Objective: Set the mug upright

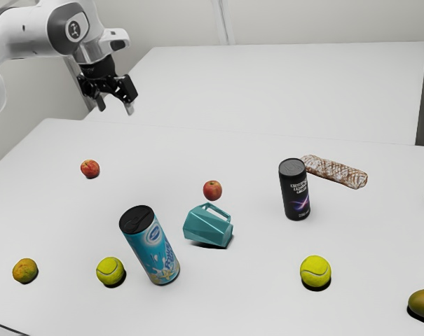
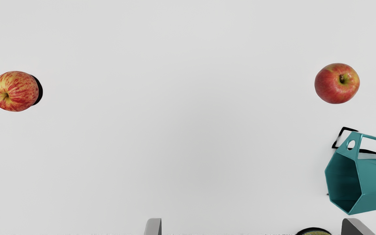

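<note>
White tabletop (image 1: 148, 150) bears the mug (image 1: 207, 227) (on its side). At its exterior-view eleven o'clock, the gripper (image 1: 115, 108) hangs, fingers apart.

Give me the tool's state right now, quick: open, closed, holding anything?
Tool: open, holding nothing; the mug lies on its side, well away from it.

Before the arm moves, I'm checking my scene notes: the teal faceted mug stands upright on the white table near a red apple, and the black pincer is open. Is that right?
Not quite: the teal faceted mug lies on its side, as the exterior view shows. It is on the white table near a red apple, and the black pincer is open.
</note>
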Robot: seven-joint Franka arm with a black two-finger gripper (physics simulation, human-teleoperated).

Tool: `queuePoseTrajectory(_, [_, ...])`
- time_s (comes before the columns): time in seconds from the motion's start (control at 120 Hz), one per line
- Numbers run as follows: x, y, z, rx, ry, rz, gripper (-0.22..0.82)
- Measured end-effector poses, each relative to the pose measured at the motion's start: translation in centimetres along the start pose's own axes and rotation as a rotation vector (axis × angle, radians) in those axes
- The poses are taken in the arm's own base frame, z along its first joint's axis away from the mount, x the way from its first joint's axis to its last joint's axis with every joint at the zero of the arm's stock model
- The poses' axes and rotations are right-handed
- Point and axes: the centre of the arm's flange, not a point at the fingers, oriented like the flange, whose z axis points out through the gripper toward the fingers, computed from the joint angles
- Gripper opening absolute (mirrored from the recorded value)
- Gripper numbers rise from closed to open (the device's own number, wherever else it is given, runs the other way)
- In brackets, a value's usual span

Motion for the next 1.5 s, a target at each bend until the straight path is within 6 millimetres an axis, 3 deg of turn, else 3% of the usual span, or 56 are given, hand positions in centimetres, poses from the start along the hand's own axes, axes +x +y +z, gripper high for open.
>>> queuePoseTrajectory(0.158, [-0.1,0.1,0.2,-0.006,-0.009,0.000,0.60])
queuePoseTrajectory(0.25, [-0.4,0.7,1.6,-0.029,-0.035,0.006,0.60])
queuePoseTrajectory(0.367, [-1.0,2.2,3.8,-0.134,-0.066,0.000,0.60])
queuePoseTrajectory(0.5, [-3.8,2.6,6.9,-0.309,-0.085,-0.054,0.60])
queuePoseTrajectory(0.642, [-6.0,3.6,12.7,-0.465,-0.112,-0.105,0.60])
queuePoseTrajectory(0.8, [-7.4,5.6,16.7,-0.538,-0.130,-0.108,0.60])
queuePoseTrajectory(1.0, [-10.2,9.3,19.7,-0.617,-0.133,-0.103,0.60])
queuePoseTrajectory(1.167, [-10.0,11.3,20.4,-0.644,-0.100,-0.061,0.60])
queuePoseTrajectory(1.267, [-9.5,12.2,22.1,-0.677,-0.092,-0.052,0.60])
queuePoseTrajectory(1.358, [-9.2,11.6,22.6,-0.691,-0.067,-0.052,0.60])
queuePoseTrajectory(1.5, [-9.0,7.6,22.8,-0.697,-0.013,-0.096,0.60])
